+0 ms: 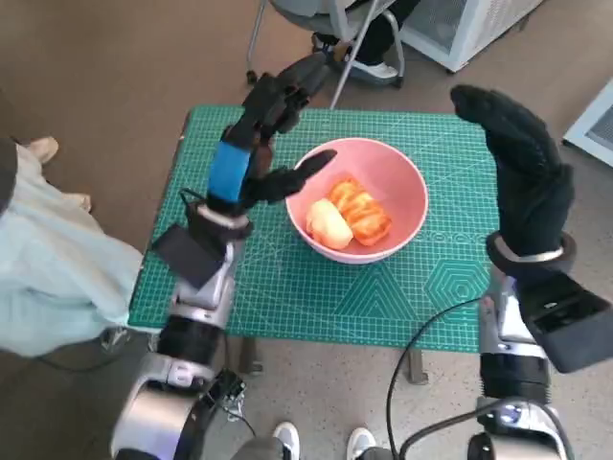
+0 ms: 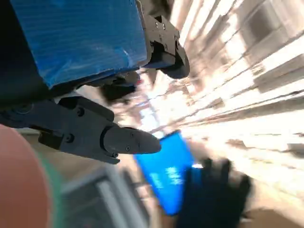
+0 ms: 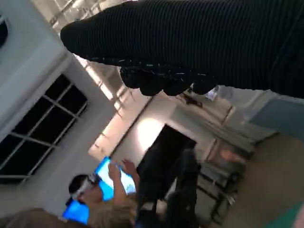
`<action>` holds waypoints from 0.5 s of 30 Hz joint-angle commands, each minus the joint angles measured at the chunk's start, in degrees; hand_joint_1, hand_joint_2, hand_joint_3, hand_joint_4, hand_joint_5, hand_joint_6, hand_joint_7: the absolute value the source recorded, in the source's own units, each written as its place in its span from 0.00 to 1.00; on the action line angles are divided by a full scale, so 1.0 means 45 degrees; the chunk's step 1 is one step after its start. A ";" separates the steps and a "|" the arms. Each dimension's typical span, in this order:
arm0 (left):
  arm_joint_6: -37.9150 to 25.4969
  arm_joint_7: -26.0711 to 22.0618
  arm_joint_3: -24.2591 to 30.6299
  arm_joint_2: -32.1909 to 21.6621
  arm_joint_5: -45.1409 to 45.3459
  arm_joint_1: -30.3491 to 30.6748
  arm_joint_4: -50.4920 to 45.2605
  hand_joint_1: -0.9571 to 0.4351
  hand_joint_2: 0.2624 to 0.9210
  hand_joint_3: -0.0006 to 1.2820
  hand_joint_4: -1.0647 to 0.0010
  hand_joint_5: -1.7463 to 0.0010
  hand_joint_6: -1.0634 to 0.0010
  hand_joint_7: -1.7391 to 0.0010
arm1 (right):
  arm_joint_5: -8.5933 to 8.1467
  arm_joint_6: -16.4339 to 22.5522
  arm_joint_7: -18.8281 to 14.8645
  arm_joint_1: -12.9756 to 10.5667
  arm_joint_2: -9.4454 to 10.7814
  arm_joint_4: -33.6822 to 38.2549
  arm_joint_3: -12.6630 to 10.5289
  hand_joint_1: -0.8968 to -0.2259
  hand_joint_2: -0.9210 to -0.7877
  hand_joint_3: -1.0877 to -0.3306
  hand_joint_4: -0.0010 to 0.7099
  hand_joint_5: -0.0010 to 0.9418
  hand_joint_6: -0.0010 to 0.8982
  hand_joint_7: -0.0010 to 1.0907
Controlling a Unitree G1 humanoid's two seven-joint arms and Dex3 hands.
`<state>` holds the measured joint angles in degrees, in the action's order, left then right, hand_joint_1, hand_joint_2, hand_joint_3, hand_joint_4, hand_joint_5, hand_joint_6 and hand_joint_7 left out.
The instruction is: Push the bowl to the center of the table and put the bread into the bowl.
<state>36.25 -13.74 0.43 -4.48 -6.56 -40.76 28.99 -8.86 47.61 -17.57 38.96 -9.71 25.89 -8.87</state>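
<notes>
Head view shows the pink bowl (image 1: 357, 201) sitting near the middle of the green mat (image 1: 287, 287) on the table. The bread (image 1: 348, 214) lies inside the bowl, in orange and pale yellow lumps.

The left hand (image 1: 263, 144) is just left of the bowl, raised above the mat. Its fingers are spread and hold nothing. One black finger pokes over the bowl's left rim. The right hand (image 1: 522, 177) is at the right of the frame, well apart from the bowl. Its glove is slightly curled, with the fingers together, and it holds nothing.

Bare mat shows on every side of the bowl, most of it at the front and right. The bowl is round, smooth and shiny. The mat is flat with thin printed lines. The glove looks soft and knitted.

A chair (image 1: 326, 38) stands past the table's far edge.
</notes>
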 commanded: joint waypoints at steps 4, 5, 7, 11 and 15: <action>-0.0792 -0.0871 -0.0019 -0.0262 -0.0558 0.0615 -0.1524 0.38 1.00 0.22 0.69 1.00 0.96 0.58 | 0.0001 -0.0557 0.0005 0.0059 -0.0132 -0.0329 0.0269 0.42 0.00 0.40 0.45 0.00 0.02 0.70; -0.0894 -0.0949 -0.0020 -0.0288 -0.0575 0.0671 -0.1661 0.37 1.00 0.22 0.70 1.00 0.96 0.57 | 0.0002 -0.0609 0.0001 0.0083 -0.0135 -0.0379 0.0304 0.42 0.00 0.40 0.45 0.00 0.02 0.69; -0.1099 -0.1085 -0.0030 -0.0339 -0.0600 0.0771 -0.1923 0.36 1.00 0.22 0.70 1.00 0.97 0.57 | 0.0010 -0.0697 0.0001 0.0121 -0.0135 -0.0479 0.0376 0.42 0.00 0.40 0.44 0.00 0.02 0.69; -0.1472 -0.1309 -0.0042 -0.0412 -0.0698 0.0964 -0.2451 0.34 1.00 0.23 0.72 1.00 0.99 0.58 | -0.0067 -0.0876 -0.0077 0.0189 -0.0146 -0.0606 0.0499 0.42 0.00 0.39 0.44 0.00 0.02 0.69; -0.1710 -0.1426 -0.0027 -0.0414 -0.0781 0.1139 -0.2963 0.32 1.00 0.23 0.74 1.00 1.00 0.59 | -0.0143 -0.0964 -0.0180 0.0266 -0.0206 -0.0599 0.0567 0.41 0.00 0.39 0.44 0.00 0.02 0.69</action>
<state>29.45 -19.63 0.43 -6.17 -9.39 -36.60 18.31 -8.90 44.31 -17.59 39.99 -10.21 23.23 -6.73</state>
